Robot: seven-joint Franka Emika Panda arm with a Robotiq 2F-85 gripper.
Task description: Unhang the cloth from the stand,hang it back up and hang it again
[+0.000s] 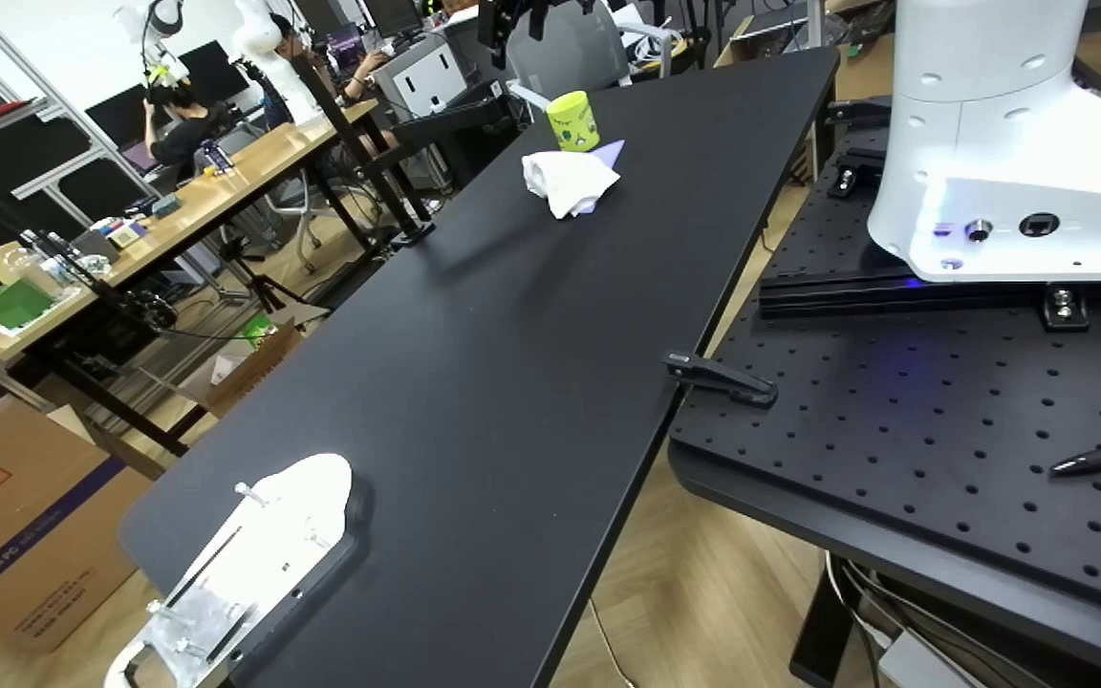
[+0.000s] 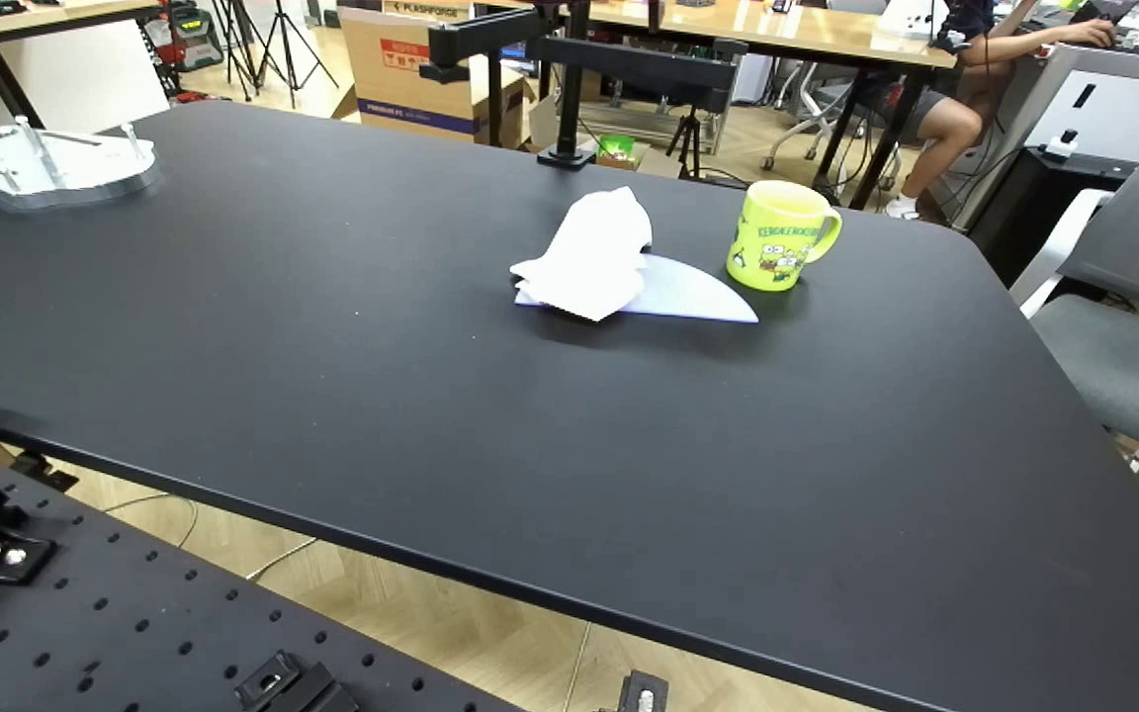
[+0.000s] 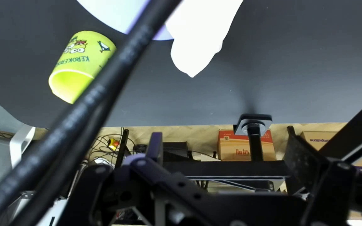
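Nearest of all, a cable (image 3: 99, 91) slants across the wrist view, blocking part of the mug (image 3: 80, 56) and a violet piece (image 3: 115, 12). Over part of that piece, on the table (image 2: 411, 415), sits the crumpled cloth (image 2: 589, 257), with the mug near and a pegged white board (image 1: 316, 487) well apart. The gripper (image 3: 224, 142) has its jaws wide apart.

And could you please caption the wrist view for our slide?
White cloth and yellow-green mug against the dark tabletop, open jaws and cabling in the foreground.
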